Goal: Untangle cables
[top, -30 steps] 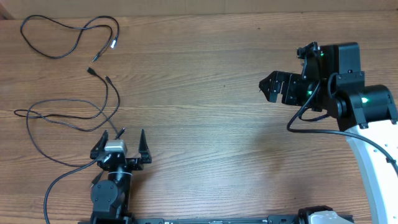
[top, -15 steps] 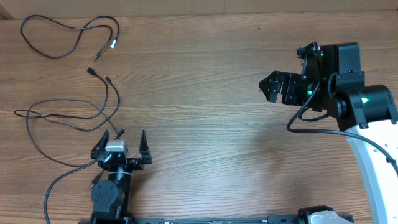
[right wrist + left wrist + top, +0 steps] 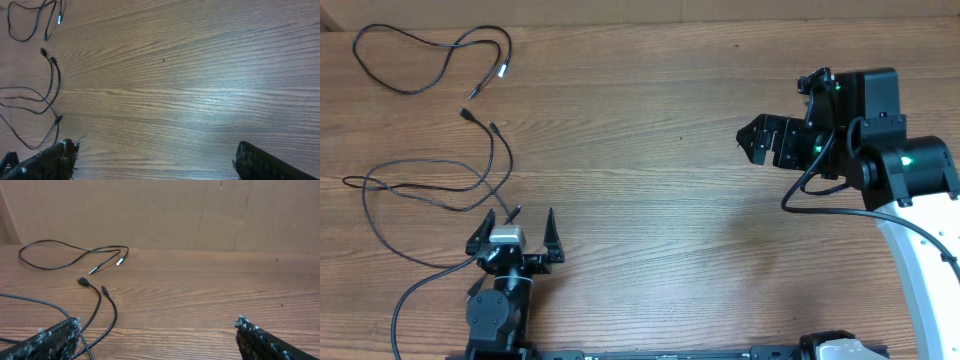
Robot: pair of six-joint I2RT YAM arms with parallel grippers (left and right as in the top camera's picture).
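Three thin black cables lie on the left of the wooden table (image 3: 650, 250). The far cable (image 3: 502, 70) forms a loose loop in the back left corner, with a silver-tipped plug (image 3: 119, 262). The two near cables have dark plug ends (image 3: 82, 281) and run in wide crossing loops toward the front edge. My left gripper (image 3: 519, 215) stands open at the front left, and strands of the near cables pass just inside its left finger (image 3: 60, 332). My right gripper (image 3: 747, 140) hovers open at the right, high over bare wood, with all three cables (image 3: 52, 60) far to its left.
A brown cardboard wall (image 3: 200, 210) closes off the table's far edge. The right arm's body (image 3: 900, 165) and its thick fixed cable occupy the right side. The left arm's base (image 3: 495, 315) sits at the front edge.
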